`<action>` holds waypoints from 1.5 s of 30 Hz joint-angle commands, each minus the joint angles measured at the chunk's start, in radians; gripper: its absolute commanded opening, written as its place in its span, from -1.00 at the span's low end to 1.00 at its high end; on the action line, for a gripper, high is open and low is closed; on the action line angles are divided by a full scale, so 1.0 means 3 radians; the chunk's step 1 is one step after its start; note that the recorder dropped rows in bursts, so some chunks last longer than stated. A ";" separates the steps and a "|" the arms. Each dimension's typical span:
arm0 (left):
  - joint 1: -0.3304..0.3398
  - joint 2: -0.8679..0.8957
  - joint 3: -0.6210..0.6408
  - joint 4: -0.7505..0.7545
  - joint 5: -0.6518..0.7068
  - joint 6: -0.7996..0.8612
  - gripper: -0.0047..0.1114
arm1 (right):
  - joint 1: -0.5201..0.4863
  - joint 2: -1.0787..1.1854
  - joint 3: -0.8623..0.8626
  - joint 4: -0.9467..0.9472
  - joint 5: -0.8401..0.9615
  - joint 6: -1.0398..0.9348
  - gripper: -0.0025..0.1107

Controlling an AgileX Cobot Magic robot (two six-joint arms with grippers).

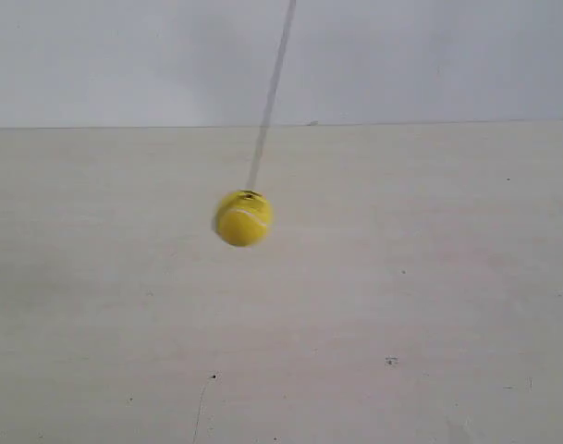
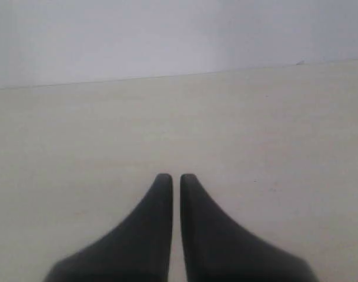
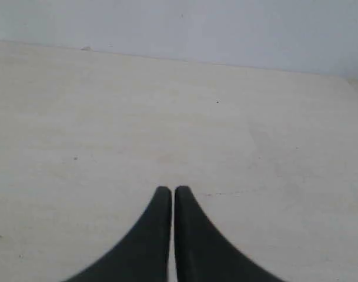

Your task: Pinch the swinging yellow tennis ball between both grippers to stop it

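Note:
The yellow tennis ball (image 1: pixel 243 217) hangs above the pale table on a thin string (image 1: pixel 269 102) that slants up and to the right; both look motion-blurred. Neither arm shows in the exterior view. In the left wrist view my left gripper (image 2: pixel 176 177) is shut, its two black pointed fingers nearly touching with nothing between them. My right gripper (image 3: pixel 171 190) is likewise shut and empty in the right wrist view. The ball appears in neither wrist view.
A pale wooden table (image 1: pixel 401 305) with small dark specks fills the lower part of every view. A plain grey-white wall (image 1: pixel 429 55) stands behind it. The table's far right corner (image 3: pixel 349 82) shows in the right wrist view.

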 commanded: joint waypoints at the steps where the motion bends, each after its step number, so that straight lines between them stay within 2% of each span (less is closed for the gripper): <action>1: 0.0005 -0.0004 0.0011 -0.0009 0.0003 0.0009 -0.84 | -0.0012 -0.0018 -0.0002 -0.0011 -0.0030 -0.0007 -0.96; 6: 0.0005 -0.0004 0.0011 -0.0009 0.0003 0.0009 -0.84 | -0.0012 -0.0018 -0.0002 -0.0011 -0.0076 -0.0007 -0.96; 11: 0.0005 -0.0004 0.0011 -0.0009 0.0003 0.0009 -0.84 | -0.0012 -0.0018 -0.0002 -0.0011 -0.0533 0.0060 -0.96; 16: 0.0006 -0.0004 0.0011 0.0078 -0.0102 0.0082 -0.84 | -0.0012 -0.0018 -0.0002 -0.0011 -0.0690 0.0060 -0.96; 19: 0.0006 -0.0004 0.0011 0.0088 -0.0424 0.0162 -0.84 | -0.0012 -0.0018 -0.0002 0.0121 -0.0818 0.0060 -0.96; 24: 0.0006 -0.0004 0.0011 -0.0310 -0.0737 0.0021 -0.84 | -0.0012 -0.0018 -0.0002 0.0819 -0.1296 0.0447 -0.96; 27: 0.0006 -0.0004 0.0011 -0.0343 -0.0985 0.0021 -0.84 | -0.0012 -0.0018 -0.0002 0.1135 -0.1492 0.0623 -0.96; 32: 0.0006 -0.0004 0.0011 -0.0343 -0.1371 0.0021 -0.84 | -0.0012 -0.0018 -0.0002 0.1152 -0.1665 0.0642 -0.96; 41: 0.0006 -0.0004 0.0011 -0.0382 -0.1567 -0.0368 -0.84 | -0.0012 -0.0018 -0.0002 0.1134 -0.1797 0.0684 -0.96; 45: 0.0006 -0.0004 0.0011 -0.0357 -0.1939 -0.0368 -0.84 | -0.0012 -0.0018 -0.0002 0.0790 -0.1870 0.0689 -0.96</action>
